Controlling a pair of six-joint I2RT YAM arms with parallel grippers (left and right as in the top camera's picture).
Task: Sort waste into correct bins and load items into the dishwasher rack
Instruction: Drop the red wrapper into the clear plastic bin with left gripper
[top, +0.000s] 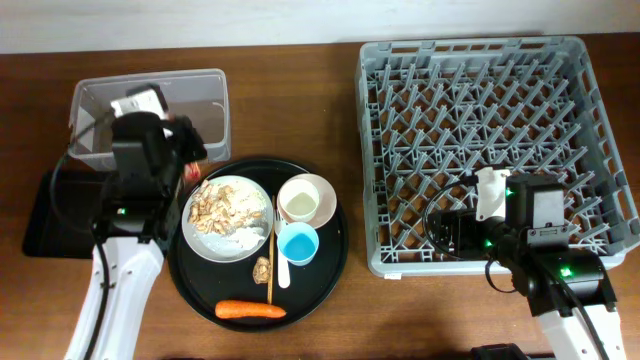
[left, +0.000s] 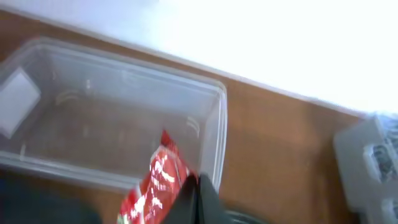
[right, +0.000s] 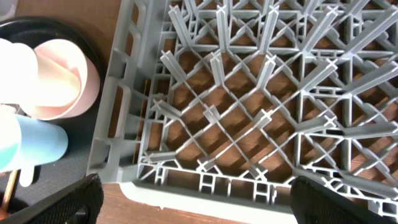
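My left gripper (left: 198, 186) is shut on the red crinkled wrapper (left: 158, 183), which hangs at the near rim of the clear plastic tub (left: 217, 93). From overhead, that gripper (top: 190, 152) sits at the tub's (top: 215, 80) front right corner. The white plate (top: 243, 240) holds beige food scraps (top: 222, 205). Beside it stand a cream bowl (top: 305, 198) and a light-blue cup (top: 297, 243). My right gripper (right: 196, 199) is open and empty over the near edge of the grey dishwasher rack (right: 205, 112).
The round black tray (top: 335, 265) also carries an orange carrot (top: 250, 310), a small brown lump (top: 263, 270) and pale cutlery (top: 281, 268). A shallow black tray (top: 45, 215) lies at the far left, under my left arm. The rack (top: 365, 150) fills the right side.
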